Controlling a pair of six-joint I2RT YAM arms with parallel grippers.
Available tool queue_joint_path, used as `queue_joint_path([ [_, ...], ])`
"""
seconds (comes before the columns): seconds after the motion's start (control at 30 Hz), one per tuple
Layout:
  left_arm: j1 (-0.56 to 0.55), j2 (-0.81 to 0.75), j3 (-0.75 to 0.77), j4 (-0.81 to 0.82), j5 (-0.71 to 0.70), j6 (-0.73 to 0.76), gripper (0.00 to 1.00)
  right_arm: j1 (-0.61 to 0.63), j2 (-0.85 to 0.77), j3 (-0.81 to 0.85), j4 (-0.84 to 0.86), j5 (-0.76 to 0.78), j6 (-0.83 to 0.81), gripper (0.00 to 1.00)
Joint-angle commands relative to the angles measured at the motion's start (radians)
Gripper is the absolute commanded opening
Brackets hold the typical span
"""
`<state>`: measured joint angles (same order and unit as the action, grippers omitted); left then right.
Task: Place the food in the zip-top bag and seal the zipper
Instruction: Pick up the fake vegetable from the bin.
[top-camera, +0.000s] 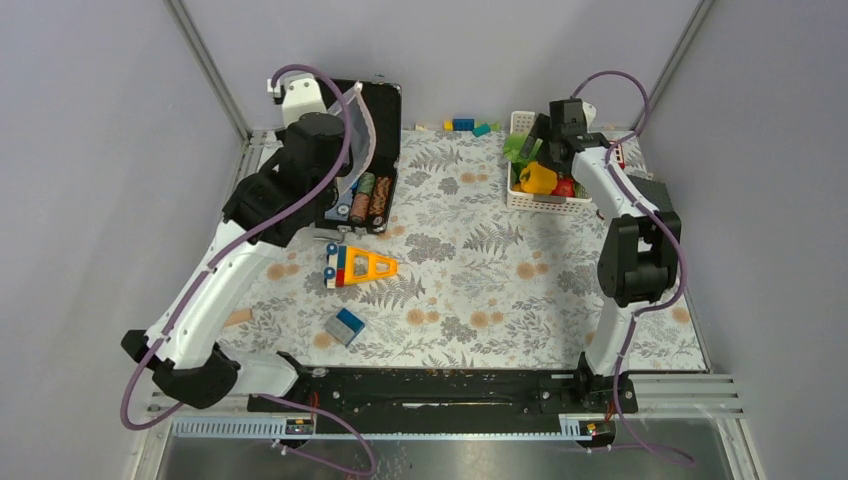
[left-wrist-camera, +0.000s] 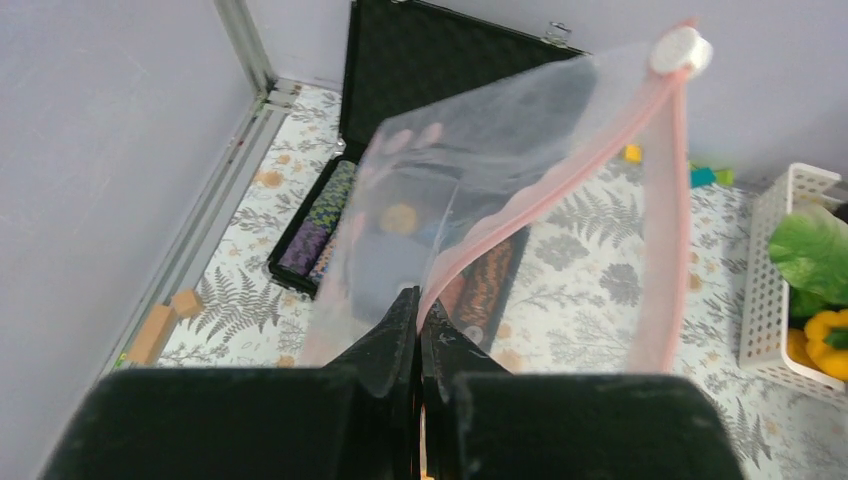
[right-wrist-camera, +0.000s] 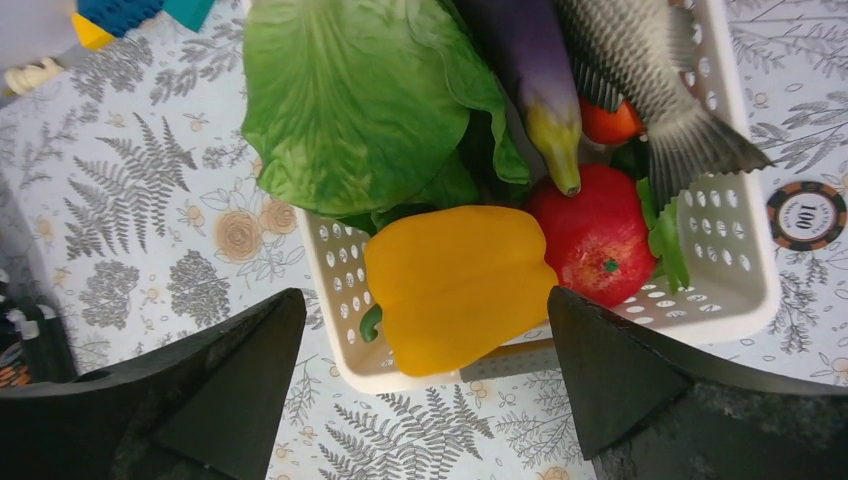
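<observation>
Right wrist view: right pincer (right-wrist-camera: 422, 305) gapes wide above the yellow pepper (right-wrist-camera: 455, 265) in the basket (right-wrist-camera: 742, 290). The left pincer (left-wrist-camera: 418, 300) clamps the zip-top bag (left-wrist-camera: 520, 170), mouth open, above the tabletop (left-wrist-camera: 600, 250). Picking food now; next, drop and close on the pepper.
</observation>
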<state>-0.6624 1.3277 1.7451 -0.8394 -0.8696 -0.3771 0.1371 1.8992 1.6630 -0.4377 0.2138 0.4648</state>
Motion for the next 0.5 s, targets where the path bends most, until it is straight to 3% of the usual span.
queue_joint_path([
  [0.0, -0.006, 0.070, 0.011, 0.001, 0.120, 0.021, 0.00, -0.002, 0.049, 0.046, -0.032, -0.031, 0.006, 1.00],
  [0.23, -0.035, 0.274, 0.033, 0.036, 0.395, -0.058, 0.00, -0.004, 0.081, 0.004, -0.060, -0.038, -0.050, 1.00],
  [0.47, -0.079, 0.399, 0.093, 0.042, 0.441, -0.114, 0.00, -0.003, 0.131, 0.021, -0.064, -0.038, -0.031, 1.00],
])
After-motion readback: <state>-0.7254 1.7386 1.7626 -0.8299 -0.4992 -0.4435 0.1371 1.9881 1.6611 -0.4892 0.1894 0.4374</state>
